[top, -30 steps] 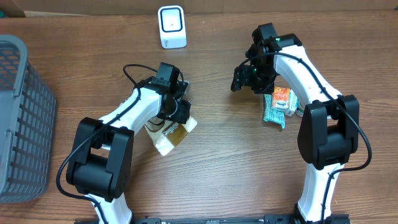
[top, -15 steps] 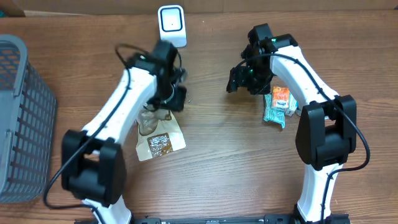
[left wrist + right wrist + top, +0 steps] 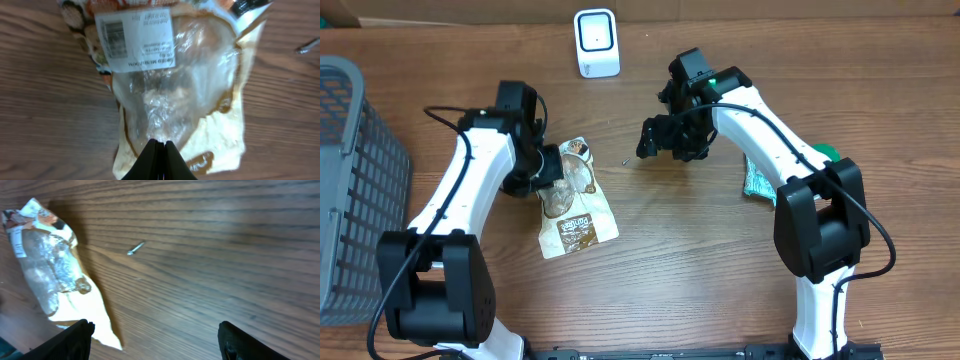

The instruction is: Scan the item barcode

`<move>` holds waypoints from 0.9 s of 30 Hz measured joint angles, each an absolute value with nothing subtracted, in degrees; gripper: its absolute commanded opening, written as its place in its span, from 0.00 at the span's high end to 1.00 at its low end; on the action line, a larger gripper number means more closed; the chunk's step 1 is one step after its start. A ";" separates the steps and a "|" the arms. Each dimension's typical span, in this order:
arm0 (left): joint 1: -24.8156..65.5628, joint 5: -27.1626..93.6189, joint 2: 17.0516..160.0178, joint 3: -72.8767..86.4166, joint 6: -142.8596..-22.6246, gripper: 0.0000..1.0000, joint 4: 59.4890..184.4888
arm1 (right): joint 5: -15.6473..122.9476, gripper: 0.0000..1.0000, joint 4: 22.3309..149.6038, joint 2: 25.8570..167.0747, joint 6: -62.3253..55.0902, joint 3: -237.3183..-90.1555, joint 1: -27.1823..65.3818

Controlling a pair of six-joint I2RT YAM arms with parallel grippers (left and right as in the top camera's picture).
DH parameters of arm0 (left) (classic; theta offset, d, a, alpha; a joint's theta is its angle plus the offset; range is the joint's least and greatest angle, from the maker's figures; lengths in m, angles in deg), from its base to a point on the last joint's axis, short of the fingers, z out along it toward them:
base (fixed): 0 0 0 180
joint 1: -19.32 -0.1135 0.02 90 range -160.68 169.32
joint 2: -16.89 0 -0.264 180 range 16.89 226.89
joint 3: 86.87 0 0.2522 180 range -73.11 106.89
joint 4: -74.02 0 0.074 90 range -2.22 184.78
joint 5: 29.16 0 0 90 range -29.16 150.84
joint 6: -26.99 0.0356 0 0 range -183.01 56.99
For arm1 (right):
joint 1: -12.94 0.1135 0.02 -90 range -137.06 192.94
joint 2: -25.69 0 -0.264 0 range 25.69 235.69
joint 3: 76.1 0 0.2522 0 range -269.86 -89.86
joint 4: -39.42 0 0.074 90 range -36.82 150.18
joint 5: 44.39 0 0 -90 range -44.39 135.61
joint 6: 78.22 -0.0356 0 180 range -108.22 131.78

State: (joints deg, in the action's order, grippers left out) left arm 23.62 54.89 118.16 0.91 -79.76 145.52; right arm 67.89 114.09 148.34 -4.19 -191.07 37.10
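Hiding part of the bag (image 3: 578, 225), left fingers (image 3: 148, 162) sit closed.

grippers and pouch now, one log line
left gripper: shut over pouch, grip unclear | right gripper: open, empty | pouch: flat on table

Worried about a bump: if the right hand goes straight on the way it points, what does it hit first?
Likely the bare table near the small screw; the pouch lies off to one side. Depth is unclear.
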 measured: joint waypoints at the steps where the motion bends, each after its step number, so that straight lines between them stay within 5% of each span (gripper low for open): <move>1: 23.36 54.71 118.18 -0.25 -79.93 0.96 144.47 | 67.96 0.21 114.11 148.34 -4.54 -191.07 37.25; 7: 21.56 53.99 118.62 -7.26 -81.64 0.96 133.37 | 67.96 0.22 114.11 148.45 -6.24 -191.07 37.36; 27: 21.48 54.47 125.40 -7.15 -82.56 0.96 132.69 | 81.57 0.22 99.18 148.93 -6.24 -180.86 37.36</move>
State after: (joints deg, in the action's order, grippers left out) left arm 21.48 54.47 125.40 -7.15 -82.56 132.69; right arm 81.57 99.18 148.93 -6.24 -180.86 37.36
